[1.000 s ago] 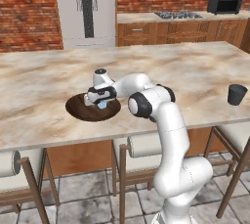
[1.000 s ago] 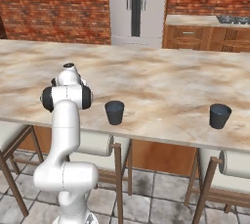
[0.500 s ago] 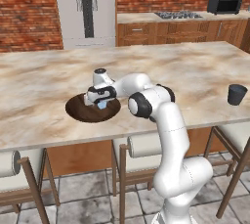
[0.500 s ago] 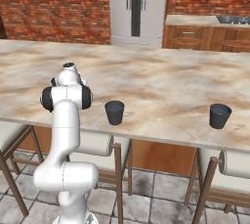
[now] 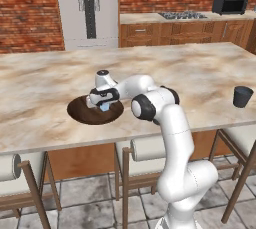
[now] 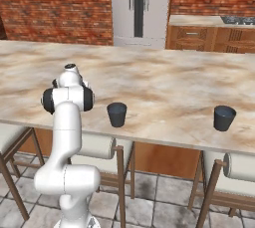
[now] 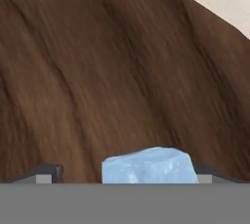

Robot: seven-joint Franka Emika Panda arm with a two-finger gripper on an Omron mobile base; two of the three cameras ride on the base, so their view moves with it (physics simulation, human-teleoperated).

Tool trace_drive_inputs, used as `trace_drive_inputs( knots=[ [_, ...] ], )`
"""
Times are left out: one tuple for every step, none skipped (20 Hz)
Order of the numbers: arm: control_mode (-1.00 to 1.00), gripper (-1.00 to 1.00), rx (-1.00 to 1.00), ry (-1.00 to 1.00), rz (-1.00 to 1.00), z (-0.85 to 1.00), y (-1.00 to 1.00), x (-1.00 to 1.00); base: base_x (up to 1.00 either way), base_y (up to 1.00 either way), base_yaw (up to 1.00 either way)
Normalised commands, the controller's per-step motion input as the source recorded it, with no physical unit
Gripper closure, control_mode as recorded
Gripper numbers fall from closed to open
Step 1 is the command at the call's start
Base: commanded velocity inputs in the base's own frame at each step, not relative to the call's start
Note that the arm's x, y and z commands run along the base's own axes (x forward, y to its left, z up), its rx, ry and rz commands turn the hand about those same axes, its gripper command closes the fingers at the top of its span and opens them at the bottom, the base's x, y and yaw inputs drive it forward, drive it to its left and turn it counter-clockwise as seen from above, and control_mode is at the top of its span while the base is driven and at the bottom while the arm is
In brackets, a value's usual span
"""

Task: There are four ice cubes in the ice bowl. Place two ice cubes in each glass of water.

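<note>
Hovering open tool (image 5: 103, 107) over ice cube (image 7: 149, 165) in ice bowl (image 5: 80, 114).

Long marble-patterned beige counter (image 6: 164, 90) running left to right. On its near part, two small dark grey-blue tapered tumblers: one (image 6: 117, 114) just right of the white arm (image 6: 68, 103), one (image 6: 224, 118) well apart to the right near the edge. Pale cushioned wooden stools (image 6: 99, 147) beneath the near edge. Far: grey double-door refrigerator (image 6: 139, 8), red brick wall (image 6: 55, 5), brown wooden cabinets (image 6: 211, 38).
</note>
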Motion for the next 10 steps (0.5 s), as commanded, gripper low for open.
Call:
trace_drive_inputs(
  knots=[
    [-1.00, -1.00, 0.00, 0.00, 0.00, -0.01, -0.02, -0.14, 0.00, 0.00, 0.00],
    [-1.00, -1.00, 0.00, 0.00, 0.00, 0.00, -0.03, -0.13, 0.00, 0.00, 0.00],
    [-1.00, -1.00, 0.00, 0.00, 0.00, 0.00, -0.01, -0.17, 0.00, 0.00, 0.00],
    [-1.00, -1.00, 0.00, 0.00, 0.00, 0.00, -0.01, -0.18, 0.00, 0.00, 0.00],
    [-1.00, -1.00, -0.01, 0.00, 0.00, 0.00, -0.04, -0.23, 0.00, 0.00, 0.00],
    [-1.00, -1.00, -0.01, 0.00, 0.00, -0.01, 0.00, -0.34, 0.00, 0.00, 0.00],
    [-1.00, -1.00, -0.02, 0.00, 0.00, -0.08, 0.00, -0.26, 0.00, 0.00, 0.00],
    [-1.00, -1.00, -0.01, 0.00, 0.00, -0.14, 0.00, -0.21, 0.00, 0.00, 0.00],
    [-1.00, -1.00, -0.02, 0.00, 0.00, -0.18, -0.07, -0.15, 0.00, 0.00, 0.00],
    [-1.00, -1.00, -0.03, 0.00, 0.00, -0.22, -0.12, -0.11, 0.00, 0.00, 0.00]
  ],
)
